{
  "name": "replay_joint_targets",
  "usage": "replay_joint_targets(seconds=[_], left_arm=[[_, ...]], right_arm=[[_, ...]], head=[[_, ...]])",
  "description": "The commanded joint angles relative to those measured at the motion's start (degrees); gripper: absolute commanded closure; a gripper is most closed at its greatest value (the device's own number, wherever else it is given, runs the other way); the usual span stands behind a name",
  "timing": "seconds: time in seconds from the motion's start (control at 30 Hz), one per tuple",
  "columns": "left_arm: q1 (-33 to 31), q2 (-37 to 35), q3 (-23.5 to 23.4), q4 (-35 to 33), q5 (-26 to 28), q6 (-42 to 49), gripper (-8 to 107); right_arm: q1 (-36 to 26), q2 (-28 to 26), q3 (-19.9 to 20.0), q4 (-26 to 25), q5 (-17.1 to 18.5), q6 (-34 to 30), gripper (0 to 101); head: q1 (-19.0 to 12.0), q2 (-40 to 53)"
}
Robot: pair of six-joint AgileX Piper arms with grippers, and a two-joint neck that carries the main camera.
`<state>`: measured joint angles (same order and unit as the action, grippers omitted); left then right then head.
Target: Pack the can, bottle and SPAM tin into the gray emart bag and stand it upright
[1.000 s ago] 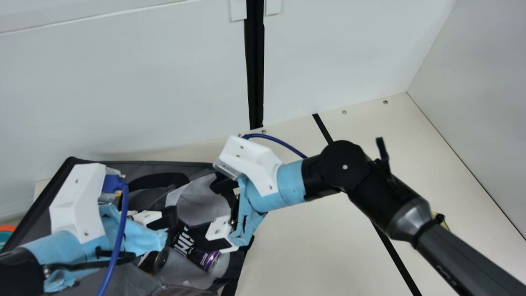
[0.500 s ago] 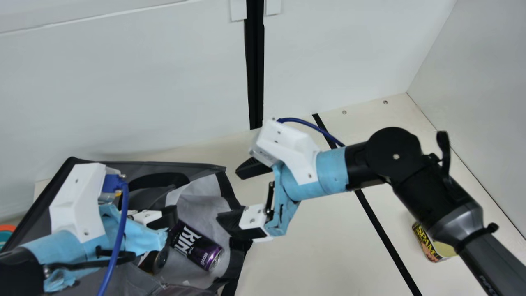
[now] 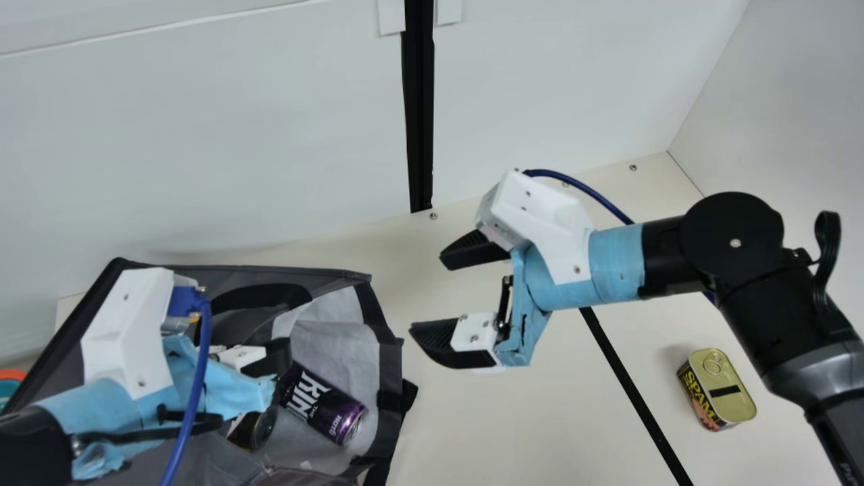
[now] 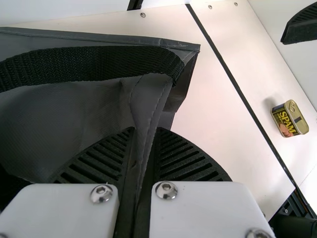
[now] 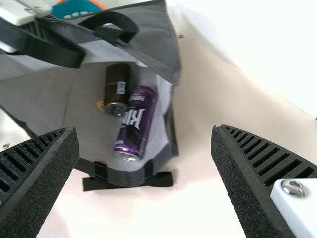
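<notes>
In the main view my left gripper (image 3: 282, 358) is over the gray bag (image 3: 361, 277); in the left wrist view my left gripper (image 4: 145, 133) pinches a fold of the bag wall (image 4: 59, 116). The bag lies with its mouth spread. Inside are the purple can (image 3: 327, 410) and a dark cylinder (image 3: 255, 428), side by side in the right wrist view as purple can (image 5: 136, 121) and dark cylinder (image 5: 118, 87). My right gripper (image 3: 426, 291) hangs empty right of the bag, its fingers wide apart; in its own view, right gripper (image 5: 144, 136). The SPAM tin (image 3: 719, 391) stands on the table at right.
An orange-rimmed teal item (image 3: 10, 385) sits beyond the bag's left side. White walls (image 3: 553, 81) border the table at the back and right. A black strip (image 3: 628, 378) crosses the cream table (image 3: 513, 432) between bag and tin.
My right gripper has come out of the bag, up and rightward, uncovering the purple can, which stays inside. The SPAM tin has come into full sight as the right arm shifted. The left arm kept still.
</notes>
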<state>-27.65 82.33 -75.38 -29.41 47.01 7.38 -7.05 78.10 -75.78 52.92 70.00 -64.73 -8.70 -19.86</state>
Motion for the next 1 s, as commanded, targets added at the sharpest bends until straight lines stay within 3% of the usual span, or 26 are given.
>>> replay_joint_targets(seconds=[0.0,0.53,0.97], left_arm=[[0.0,0.0,0.0,0.0,0.0,0.0,107],[0.0,0.0,0.0,0.0,0.0,0.0,107],[0.0,0.0,0.0,0.0,0.0,0.0,107]], right_arm=[[-0.79,-0.16,0.1,-0.01,-0.1,0.09,6],[-8.58,-2.17,-1.04,-1.58,-0.1,2.32,6],[-16.53,-4.52,-3.7,-6.59,-0.1,6.49,6]], head=[[-1.3,-0.14],[-1.3,-0.14],[-1.3,-0.14]])
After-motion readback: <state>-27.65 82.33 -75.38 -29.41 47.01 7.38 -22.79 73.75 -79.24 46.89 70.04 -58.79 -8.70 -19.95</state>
